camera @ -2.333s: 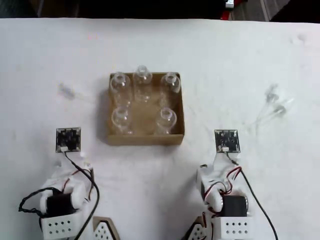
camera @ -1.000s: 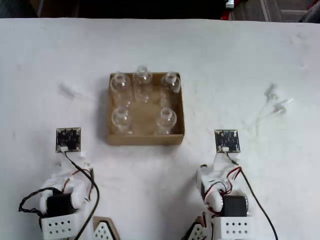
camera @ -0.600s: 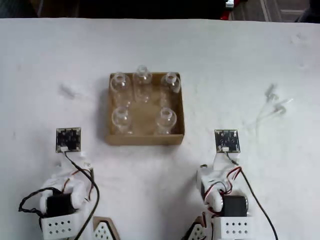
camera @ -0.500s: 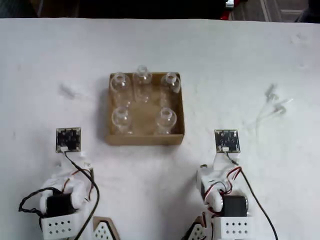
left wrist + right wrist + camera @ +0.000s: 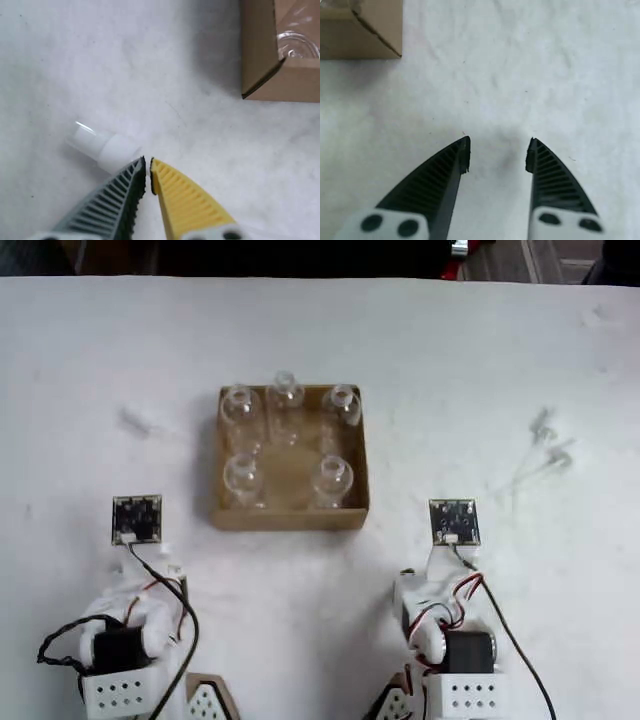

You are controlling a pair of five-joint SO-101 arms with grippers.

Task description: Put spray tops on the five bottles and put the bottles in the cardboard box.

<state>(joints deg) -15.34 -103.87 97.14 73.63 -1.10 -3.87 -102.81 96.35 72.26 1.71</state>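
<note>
The cardboard box sits mid-table with several clear bottles standing in it, all with bare necks. In the left wrist view one bottle shows inside the box corner. A white spray top lies on the cloth just beside my left gripper, whose grey and yellow fingers are shut with nothing between them. My right gripper hovers open over bare cloth, near another box corner. More spray tops lie at the far right, and one lies left of the box.
Both arms stand at the table's near edge, the left arm and the right arm. A white cloth covers the table. Open cloth surrounds the box on all sides.
</note>
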